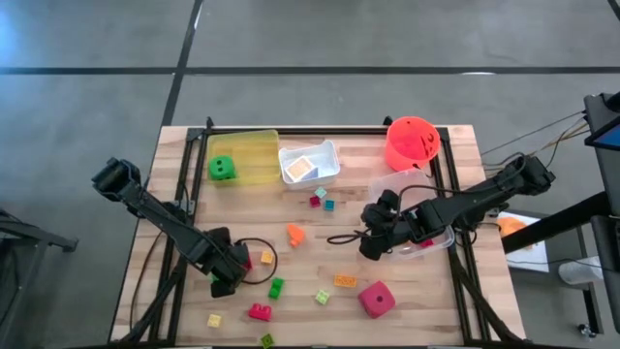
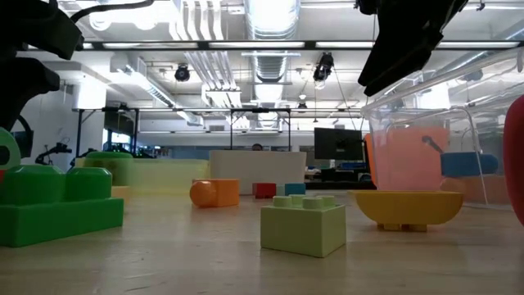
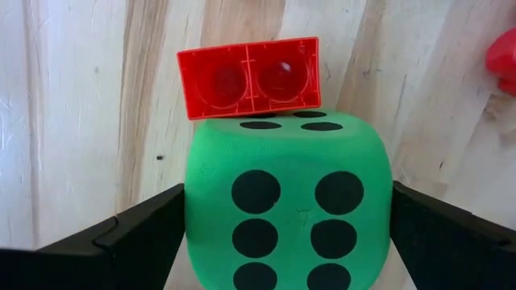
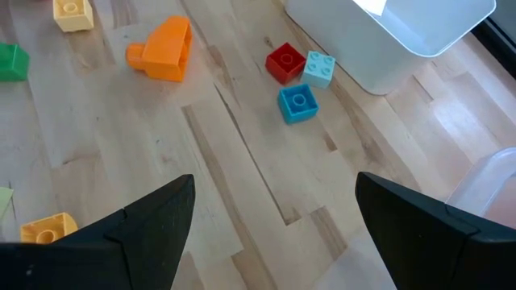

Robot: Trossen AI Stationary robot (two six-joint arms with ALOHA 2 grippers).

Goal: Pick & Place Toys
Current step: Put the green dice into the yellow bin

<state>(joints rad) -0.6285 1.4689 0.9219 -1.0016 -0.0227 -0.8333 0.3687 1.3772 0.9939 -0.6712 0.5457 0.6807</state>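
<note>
Your left gripper (image 1: 225,282) is low at about 7 o'clock on the wooden table (image 1: 455,291). Its two fingers (image 3: 121,242) stand wide apart with a green die (image 3: 289,201) sitting right between them, one finger close on each side. You cannot tell if the fingers are squeezing it. A red brick (image 3: 250,76) lies upside down, touching the far edge of that die.

Your right gripper (image 1: 372,244) is near 3 o'clock, and its fingers are wide apart too, with nothing in them. Under it is bare wood. Past its fingers you can see an orange brick (image 4: 161,50), and a red block (image 4: 285,62), a light blue block (image 4: 320,68) and a blue block (image 4: 297,103) close together beside the white tray (image 4: 387,44).

Another green die (image 1: 222,168) sits in the yellow tray (image 1: 260,145) at 11 o'clock. The pink-red die (image 1: 377,299) rests on the table at 5 o'clock. A flat card (image 1: 301,169) lies in the white tray at 12 o'clock. The orange-red bucket (image 1: 412,143) stands at 1 o'clock. More small bricks are spread over the near half of the table.
</note>
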